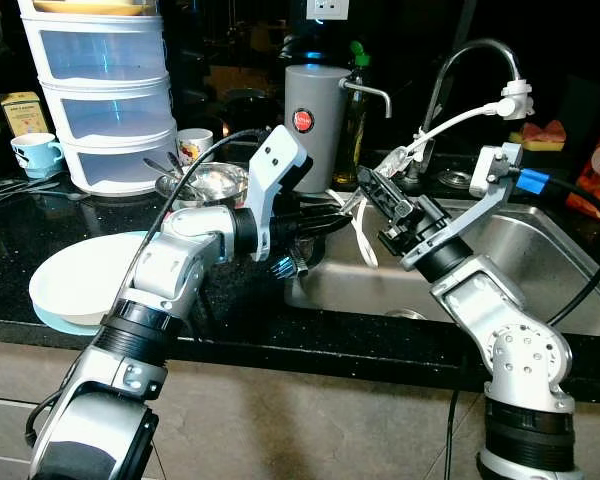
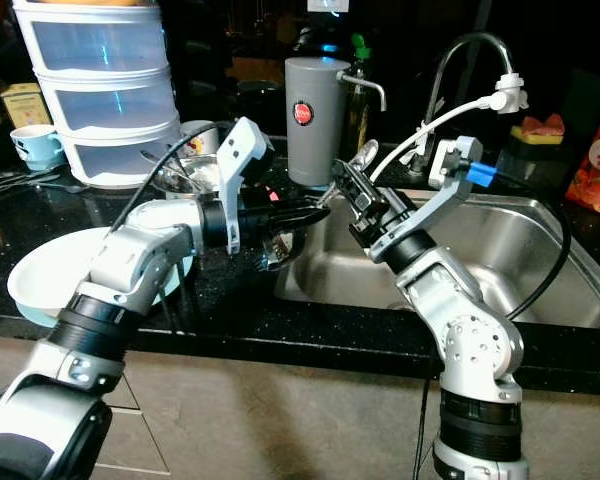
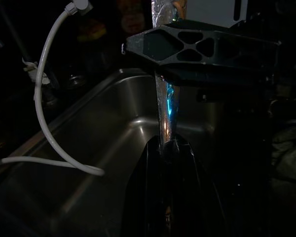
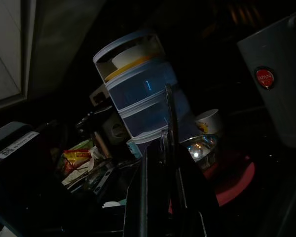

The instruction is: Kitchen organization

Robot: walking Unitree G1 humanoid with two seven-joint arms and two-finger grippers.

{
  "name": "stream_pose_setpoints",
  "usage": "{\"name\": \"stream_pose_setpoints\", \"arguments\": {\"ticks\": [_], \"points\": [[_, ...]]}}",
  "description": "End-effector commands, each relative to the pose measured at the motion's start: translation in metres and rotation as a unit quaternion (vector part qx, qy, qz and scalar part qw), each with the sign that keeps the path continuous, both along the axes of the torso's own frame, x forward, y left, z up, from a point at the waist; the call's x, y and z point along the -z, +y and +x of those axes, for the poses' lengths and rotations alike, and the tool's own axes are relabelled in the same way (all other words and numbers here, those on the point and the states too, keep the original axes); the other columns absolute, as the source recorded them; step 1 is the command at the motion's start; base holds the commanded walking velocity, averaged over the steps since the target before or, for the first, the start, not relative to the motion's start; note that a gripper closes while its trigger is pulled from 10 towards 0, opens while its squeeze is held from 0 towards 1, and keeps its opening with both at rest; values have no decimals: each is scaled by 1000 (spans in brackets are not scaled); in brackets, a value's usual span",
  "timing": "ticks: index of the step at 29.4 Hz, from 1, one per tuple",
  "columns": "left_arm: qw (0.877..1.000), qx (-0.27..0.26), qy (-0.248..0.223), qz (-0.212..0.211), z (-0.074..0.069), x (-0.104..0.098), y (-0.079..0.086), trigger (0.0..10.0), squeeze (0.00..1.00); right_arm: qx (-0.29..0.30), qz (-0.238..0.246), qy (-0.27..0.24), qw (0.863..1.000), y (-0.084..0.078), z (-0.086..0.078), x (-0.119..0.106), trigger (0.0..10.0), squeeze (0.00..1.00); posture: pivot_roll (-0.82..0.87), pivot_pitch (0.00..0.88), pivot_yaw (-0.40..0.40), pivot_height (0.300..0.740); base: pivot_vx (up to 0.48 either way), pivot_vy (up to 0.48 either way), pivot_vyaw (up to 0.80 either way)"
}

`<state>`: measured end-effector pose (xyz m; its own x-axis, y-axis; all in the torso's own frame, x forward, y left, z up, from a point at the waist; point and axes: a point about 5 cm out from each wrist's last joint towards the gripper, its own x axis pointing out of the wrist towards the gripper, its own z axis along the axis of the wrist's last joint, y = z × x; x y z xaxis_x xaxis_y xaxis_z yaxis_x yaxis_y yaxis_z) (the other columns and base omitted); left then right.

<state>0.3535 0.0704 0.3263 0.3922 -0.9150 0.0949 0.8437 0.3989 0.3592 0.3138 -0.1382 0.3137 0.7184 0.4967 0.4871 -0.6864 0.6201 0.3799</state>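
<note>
Both tools meet over the sink [image 1: 540, 270] edge, apparently passing cutlery: left tool [image 1: 315, 222] pinches a metal utensil [image 3: 165, 113]; right tool [image 1: 380, 190] clamps a thin handle [image 4: 170, 118], at 3 o'clock of it.

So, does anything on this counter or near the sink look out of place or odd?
The white hose from the faucet droops loosely into the sink. The white bowl sits at the counter's front edge.

Home kitchen, steel sink [image 1: 540, 260], faucet [image 1: 470, 60], black counter [image 1: 40, 225], dishes
</note>
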Motion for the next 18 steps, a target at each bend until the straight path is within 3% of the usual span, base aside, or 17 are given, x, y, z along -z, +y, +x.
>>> {"name": "stream_pose_setpoints", "arguments": {"ticks": [1, 4, 5, 6, 7, 11, 16, 18], "points": [[1000, -18, -8, -3, 3, 0, -1, 10000, 1000, 1, -12, 7, 1000, 1, 0, 3, 0, 0, 44, 62, -15, 740, 0, 0, 0], [999, -28, -13, -20, 5, -3, 0, 10000, 1000, 10, -20, 15, 1000, 1, 3, 5, 588, 0, 46, 59, -16, 740, 0, 0, 0], [999, -29, -18, -26, 5, -5, 0, 10000, 1000, 14, -24, 16, 999, 1, 4, 6, 8980, 0, 46, 59, -16, 740, 0, 0, 0], [999, -33, -20, -31, 5, -6, 0, 10000, 1000, 21, -28, 18, 999, 0, 5, 7, 10000, 0, 46, 59, -16, 740, 0, 0, 0], [998, -34, -19, -45, 4, -9, 2, 10000, 0, 33, -36, 20, 999, -1, 7, 8, 10000, 0, 47, 59, -15, 740, 0, 0, 0], [997, -24, -2, -68, 1, -11, 8, 10000, 0, 92, -74, 38, 992, -6, 17, 15, 10000, 0, 40, 64, -6, 740, 0, 0, 0], [999, -17, 34, -32, -3, 3, 6, 10000, 0, 160, -114, 36, 980, -16, 29, 15, 10000, 0, 43, 71, -5, 740, 0, 0, 0], [994, -73, 77, -37, 6, 11, 5, 10000, 0, 214, -157, 31, 964, -24, 36, 15, 10000, 0, 47, 74, 1, 740, 0, 0, 0]]}}
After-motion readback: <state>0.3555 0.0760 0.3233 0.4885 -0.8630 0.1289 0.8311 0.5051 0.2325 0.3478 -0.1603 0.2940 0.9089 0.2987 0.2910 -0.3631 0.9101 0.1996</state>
